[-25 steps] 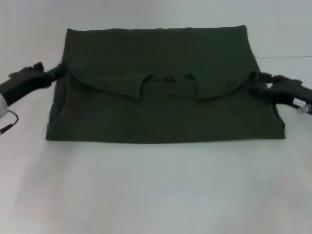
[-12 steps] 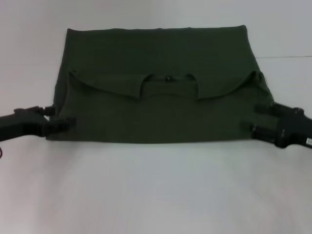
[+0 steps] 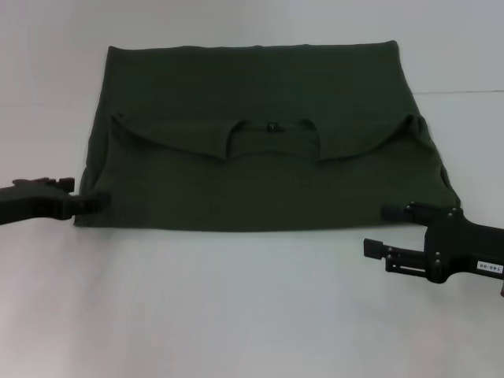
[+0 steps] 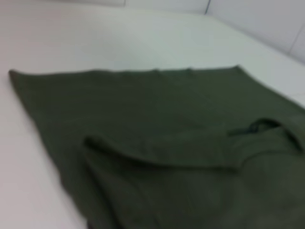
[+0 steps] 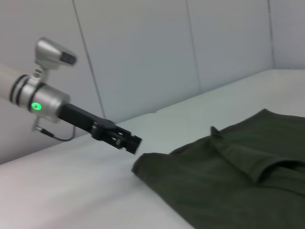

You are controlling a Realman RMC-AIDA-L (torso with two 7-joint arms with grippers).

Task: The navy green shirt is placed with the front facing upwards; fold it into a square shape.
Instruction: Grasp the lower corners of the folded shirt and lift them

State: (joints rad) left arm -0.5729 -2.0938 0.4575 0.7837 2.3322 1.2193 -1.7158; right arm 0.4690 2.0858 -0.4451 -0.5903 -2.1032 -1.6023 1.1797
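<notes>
- Flat on the white surface (image 3: 252,307) lies the navy green shirt (image 3: 260,177), a soft matte dark olive cotton, already folded into a wide trapezoid with a straight far edge and a straight near edge.
- Its upper part is turned down over the body, so the curved neckline with a small dark label sits mid-cloth, and two scalloped flaps sweep out toward the side edges.
- At the shirt's near left corner the left end effector (image 3: 93,201) touches the hem; its fingers are apart.
- Just off the near right corner, the right end effector (image 3: 382,230) holds its two black fingers apart, gripping nothing.
- Only the right wrist view shows the left arm's silver wrist with a green light; the left wrist view shows the raised, rounded fold ridge.
</notes>
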